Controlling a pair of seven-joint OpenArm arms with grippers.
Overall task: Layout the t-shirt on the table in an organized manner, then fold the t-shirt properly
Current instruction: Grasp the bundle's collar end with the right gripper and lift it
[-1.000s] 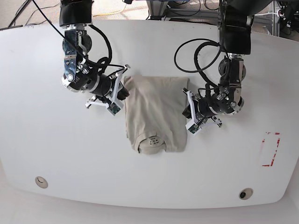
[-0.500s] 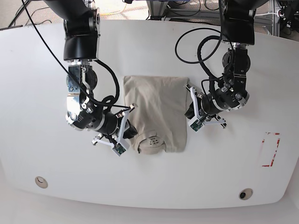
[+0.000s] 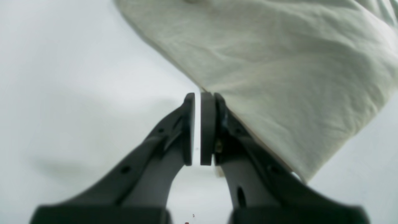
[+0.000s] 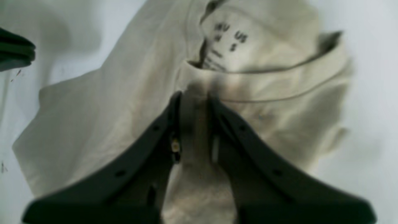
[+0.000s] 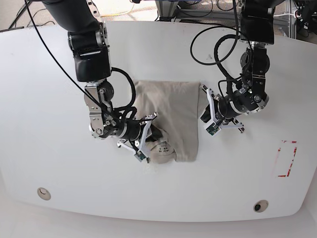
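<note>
Right gripper point(image 5: 148, 135) has moved, shut, over the t-shirt point(image 5: 173, 106) collar.

The khaki t-shirt point(image 4: 124, 102), just below its printed neck label point(image 4: 228, 42), is under the shut right gripper point(image 4: 195, 99).

Black cables point(image 5: 15, 12) and metal framing point(image 5: 173, 7) beyond the far edge.
</note>
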